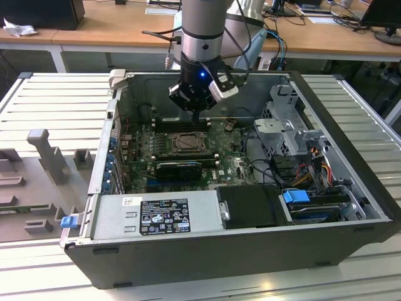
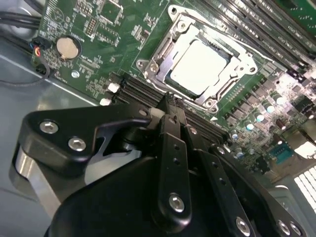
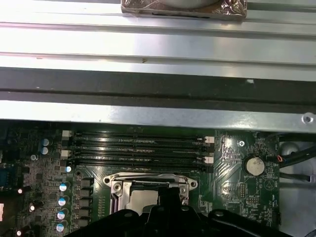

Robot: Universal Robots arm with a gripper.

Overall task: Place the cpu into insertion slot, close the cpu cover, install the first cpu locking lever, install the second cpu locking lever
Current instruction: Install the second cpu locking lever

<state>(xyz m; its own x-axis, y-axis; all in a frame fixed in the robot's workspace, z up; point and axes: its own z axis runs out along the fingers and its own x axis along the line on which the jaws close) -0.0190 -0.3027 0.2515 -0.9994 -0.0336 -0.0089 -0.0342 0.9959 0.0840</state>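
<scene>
The cpu [image 2: 197, 66] shows its silvery top inside the insertion slot [image 1: 185, 143] on the green motherboard. The cpu cover [image 2: 174, 37] lies flat around it as a metal frame, with the chip showing through its window. In the first wrist view the cover [image 3: 148, 183] sits just past the black gripper body. My gripper [image 2: 170, 101] hangs over the long memory slots beside the socket, its fingertips together with nothing between them. In the exterior view the gripper [image 1: 199, 116] stands just behind the socket, a little above the board.
Black memory slots [image 3: 138, 148] run beside the socket. A coin cell [image 2: 67, 47] sits near the board's edge. A long black graphics card [image 1: 178, 169], the power supply [image 1: 156, 216], a drive cage [image 1: 288, 125] and cables [image 1: 313, 169] crowd the case. The case walls [image 1: 207, 75] enclose everything.
</scene>
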